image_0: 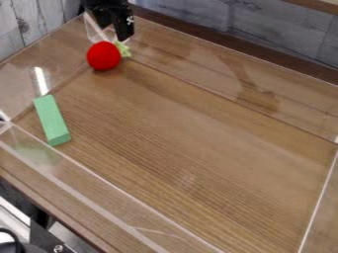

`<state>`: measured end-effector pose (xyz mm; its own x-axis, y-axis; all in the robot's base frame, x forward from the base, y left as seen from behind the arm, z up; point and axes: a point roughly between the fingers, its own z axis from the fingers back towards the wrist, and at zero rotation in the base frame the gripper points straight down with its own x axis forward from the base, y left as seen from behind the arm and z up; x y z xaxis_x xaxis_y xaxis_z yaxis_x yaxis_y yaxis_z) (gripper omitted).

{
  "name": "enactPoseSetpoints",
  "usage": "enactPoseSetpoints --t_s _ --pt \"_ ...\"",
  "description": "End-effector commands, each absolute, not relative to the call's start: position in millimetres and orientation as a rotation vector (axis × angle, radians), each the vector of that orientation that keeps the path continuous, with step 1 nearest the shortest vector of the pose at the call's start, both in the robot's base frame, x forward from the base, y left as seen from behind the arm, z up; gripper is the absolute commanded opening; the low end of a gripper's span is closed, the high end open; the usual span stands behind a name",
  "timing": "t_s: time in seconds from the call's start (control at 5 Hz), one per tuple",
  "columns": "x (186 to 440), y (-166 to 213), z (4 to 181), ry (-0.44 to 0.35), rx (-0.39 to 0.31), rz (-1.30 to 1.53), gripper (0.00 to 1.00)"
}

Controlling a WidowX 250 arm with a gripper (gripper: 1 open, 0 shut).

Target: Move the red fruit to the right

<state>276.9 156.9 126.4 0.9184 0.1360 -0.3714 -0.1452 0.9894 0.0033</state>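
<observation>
I see the gripper (pixel 111 20) at the far-left edge of the table (pixel 199 109), dark and blurred; I can't tell how far its fingers are parted, or whether they touch anything. The red fruit (pixel 103 56) sits just below it in my view, round and bright, pale green stem toward the upper right.

Matte red fruit (pixel 103 56), pale green stem (pixel 123 48), green block (pixel 51 120), brown wood-grained table (pixel 199 128).

- The wooden table (pixel 211 138) is lit evenly, with moderate brightness.
- There is a small pale glare on the table at far left.
- The picture is coarse, and small details look soft.
- The source of light I cannot tell.
</observation>
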Motion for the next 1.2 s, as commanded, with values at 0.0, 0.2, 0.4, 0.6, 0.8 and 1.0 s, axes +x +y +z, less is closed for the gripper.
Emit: enactPoseSetpoints --t_s 0.0,0.2,0.4,0.6,0.8,1.0 --pt "280 162 131.2 0.349 0.010 0.163 1.00" --pt "283 158 121.8 0.368 0.021 0.155 1.00" --pt "286 157 143.9 0.354 0.008 0.141 0.00" --pt "288 161 147.2 0.362 0.015 0.123 0.00" --pt "290 164 148.8 0.377 0.021 0.107 0.00" --pt "287 169 138.2 0.399 0.017 0.141 1.00"
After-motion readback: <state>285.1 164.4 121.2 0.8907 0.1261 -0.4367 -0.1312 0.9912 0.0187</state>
